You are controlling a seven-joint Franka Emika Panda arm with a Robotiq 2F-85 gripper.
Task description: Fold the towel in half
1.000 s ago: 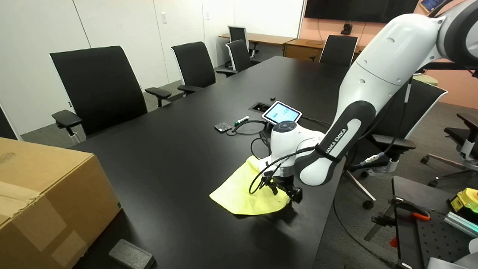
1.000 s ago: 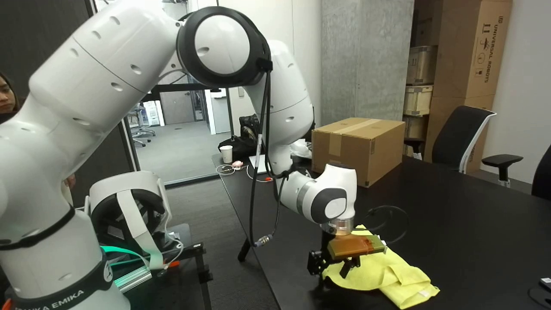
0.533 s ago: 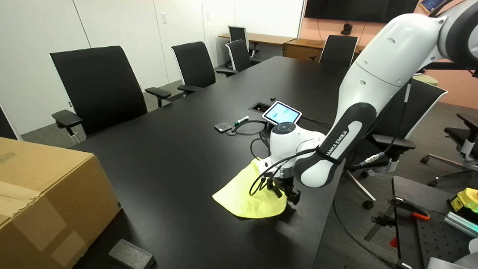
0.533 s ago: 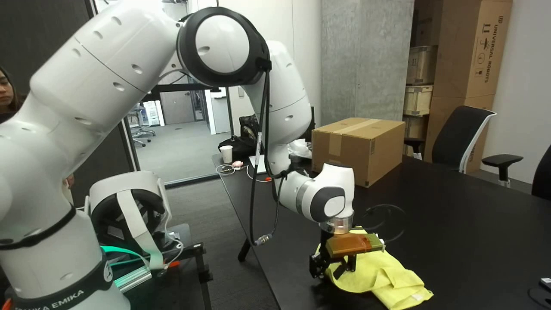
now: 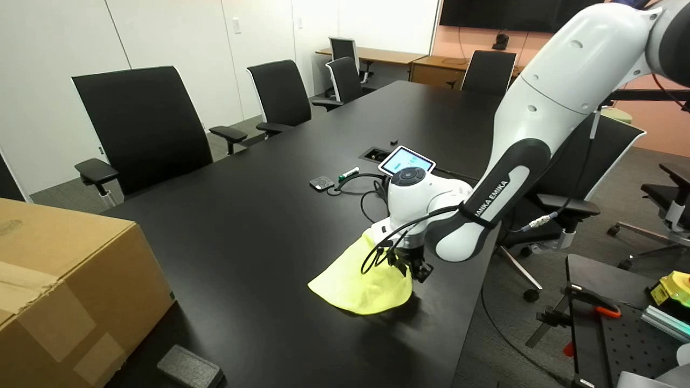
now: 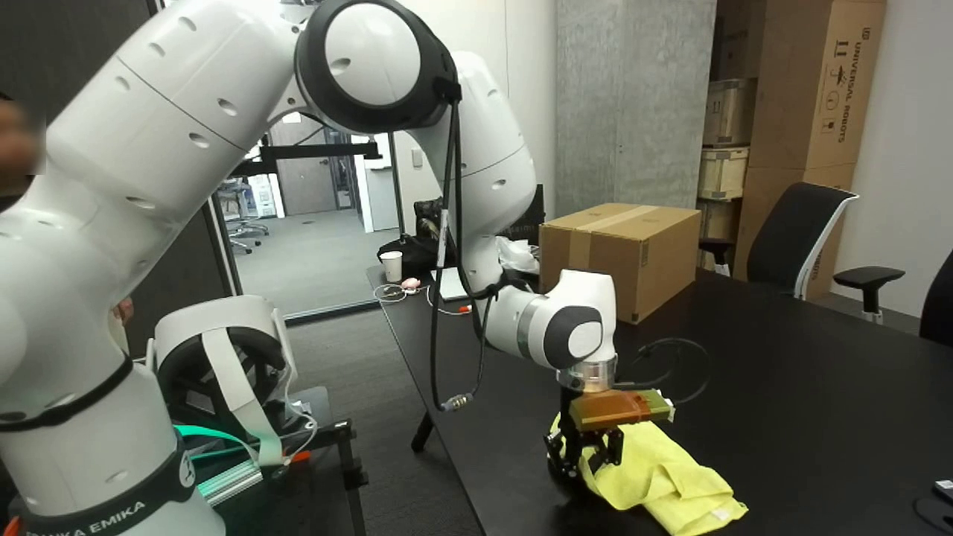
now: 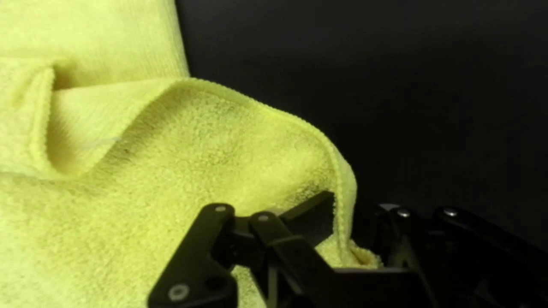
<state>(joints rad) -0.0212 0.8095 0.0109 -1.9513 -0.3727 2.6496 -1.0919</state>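
Both exterior views: light spreading bright, fairly even. White wall [image 5: 48, 37] well beyond towel [image 5: 350, 283] reading very pale. Soft shadow [image 5: 391, 342] pooling on black table [image 5: 253, 231] just beside towel, light evidently coming from above. Tablet screen [image 5: 405, 162] glowing beyond towel. In an exterior view, well left of towel: person's head [image 6: 15, 140] showing as blur. Wrist view running soft and dimmer: towel's left part washing out pale, table right of towel sinking to black, gripper [image 7: 353, 216] partly merging into it, losing detail, metal pins [image 7: 179, 292] glinting.

Black-backed office chairs [image 5: 140, 121] line a long matte-black table [image 5: 259, 231] on grey carpet [image 5: 493, 364], beside a white panelled wall [image 5: 172, 37].
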